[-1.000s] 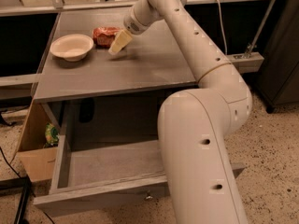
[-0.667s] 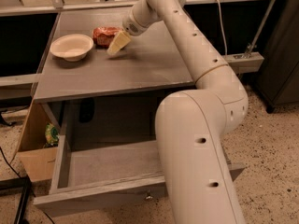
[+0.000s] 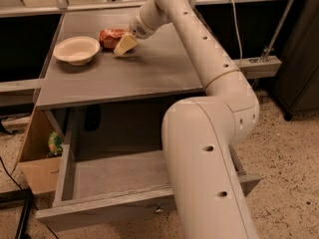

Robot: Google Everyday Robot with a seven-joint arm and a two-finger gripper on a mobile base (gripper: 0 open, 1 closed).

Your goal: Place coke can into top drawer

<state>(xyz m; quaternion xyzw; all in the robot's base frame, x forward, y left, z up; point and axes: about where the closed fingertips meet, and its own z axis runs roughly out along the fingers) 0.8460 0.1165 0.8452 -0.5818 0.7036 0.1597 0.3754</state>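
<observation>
In the camera view the gripper (image 3: 124, 44) is hovering at four o'clock of the coke can (image 3: 110, 37) on the desk (image 3: 149, 68), its jaws' state impossible to tell, while the top drawer (image 3: 99, 211) is standing open at six o'clock, awaiting it.

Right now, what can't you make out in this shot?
Camera view only:
- Can: right end hidden by the pincer, which is low over the tabletop beside it; contact unclear.
- Drawer: right side and part of its floor covered by the arm.
- Box: green item inside too small to identify; the drawer wall hides the rest.
</observation>
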